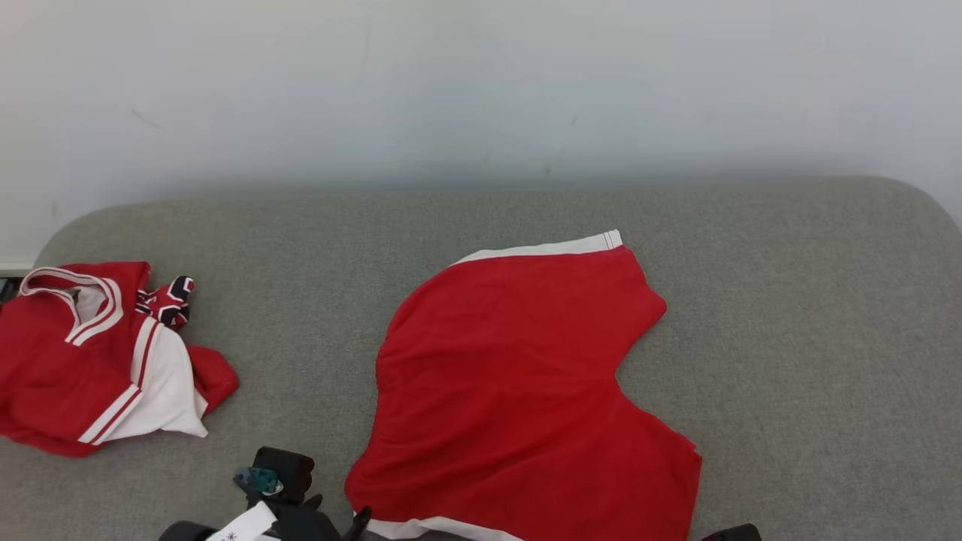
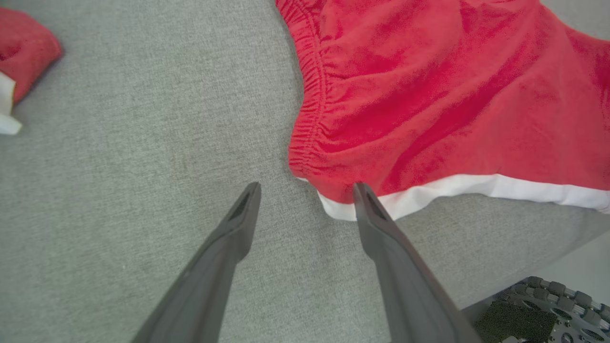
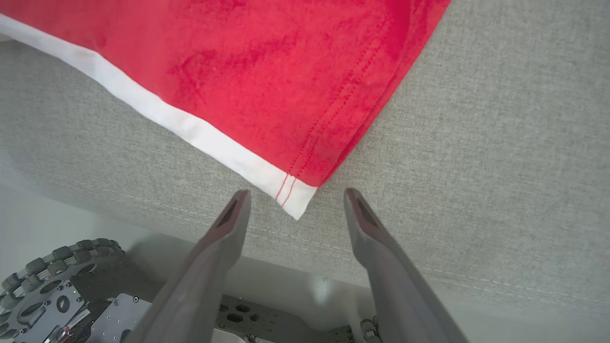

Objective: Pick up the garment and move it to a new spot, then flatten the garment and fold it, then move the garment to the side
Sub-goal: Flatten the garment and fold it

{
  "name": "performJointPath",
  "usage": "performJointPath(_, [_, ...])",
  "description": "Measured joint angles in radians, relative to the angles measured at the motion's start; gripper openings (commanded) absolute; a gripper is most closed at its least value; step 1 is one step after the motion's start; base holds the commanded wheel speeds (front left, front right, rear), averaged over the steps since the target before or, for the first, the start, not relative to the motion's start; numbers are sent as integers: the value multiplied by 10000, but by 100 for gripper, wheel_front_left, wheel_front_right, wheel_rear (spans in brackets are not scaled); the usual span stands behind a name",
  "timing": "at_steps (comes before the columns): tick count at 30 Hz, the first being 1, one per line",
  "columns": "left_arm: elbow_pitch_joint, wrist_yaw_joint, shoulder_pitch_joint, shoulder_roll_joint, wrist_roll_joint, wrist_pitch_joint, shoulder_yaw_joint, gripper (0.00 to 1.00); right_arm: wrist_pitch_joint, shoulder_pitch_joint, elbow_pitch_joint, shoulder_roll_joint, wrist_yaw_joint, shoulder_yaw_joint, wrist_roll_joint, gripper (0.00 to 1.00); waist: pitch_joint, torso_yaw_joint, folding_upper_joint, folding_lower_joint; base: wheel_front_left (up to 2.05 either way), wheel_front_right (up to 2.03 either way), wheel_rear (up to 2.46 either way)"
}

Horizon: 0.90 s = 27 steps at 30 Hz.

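The garment (image 1: 526, 391), red shorts with white side bands, lies spread on the grey padded table (image 1: 789, 315). Its elastic waistband faces left and its two legs point right. My left gripper (image 1: 338, 520) is at the near left corner of the shorts. In the left wrist view that gripper (image 2: 306, 190) is open, its right fingertip (image 2: 364, 197) at the white corner of the garment (image 2: 429, 95). My right gripper (image 3: 296, 194) is open too, its tips on either side of the white-banded near right corner of the garment (image 3: 267, 76). Nothing is held.
A second red and white garment (image 1: 98, 361) lies bunched at the table's left end, with one red corner (image 2: 24, 52) in the left wrist view. A pale wall (image 1: 481, 90) stands behind the table. The robot's wheeled base (image 3: 52, 286) sits below the table's near edge.
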Motion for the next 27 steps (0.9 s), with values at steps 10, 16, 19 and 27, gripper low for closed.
performJointPath(10, [533, -173, -502, -207, -100, 522, -54, 100, 867, 3, -322, 69, -205, -309, -8, 100, 502, -238, 0, 0, 0, 0, 0])
performJointPath(16, [800, -234, -630, -226, -132, 708, -58, 100, 1099, -2, -320, 180, -236, -416, -8, 100, 622, -196, 0, 0, 0, 0, 0])
performJointPath(19, [842, -257, -630, -240, -178, 717, -71, 100, 1225, -6, -284, 232, -242, -447, -6, 100, 682, -144, 0, 0, 0, 0, 0])
performJointPath(27, [614, -347, -533, -134, -301, 700, 13, 100, 1398, -16, -242, 286, -295, -581, -2, 100, 774, 96, 0, 0, 0, 0, 0])
